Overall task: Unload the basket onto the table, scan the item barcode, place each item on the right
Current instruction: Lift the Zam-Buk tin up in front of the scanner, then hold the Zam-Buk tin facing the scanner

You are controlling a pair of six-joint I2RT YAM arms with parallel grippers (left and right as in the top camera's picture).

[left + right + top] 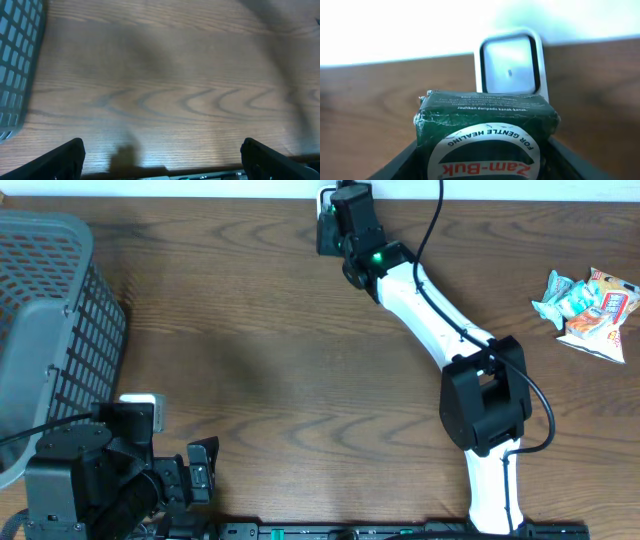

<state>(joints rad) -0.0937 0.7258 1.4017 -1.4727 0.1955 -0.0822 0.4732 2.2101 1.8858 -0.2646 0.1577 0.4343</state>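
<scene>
The right gripper (338, 222) is clamped, jaws half-wide, on a dark green rectangular cardboard box (485, 131) with a white oval label reading "Zam-Buk", small white print along its top edge. The box sits just before a white square-faced scanner (510, 65) at the table's far edge. The left gripper (162, 156) gapes wide, empty.

A dark green Zam-Buk box (487, 135) fills the lower centre of the right wrist view, its round white label upside down. Just beyond it, upper centre, stands the white scanner (510, 62), dark-rimmed window facing the box.
</scene>
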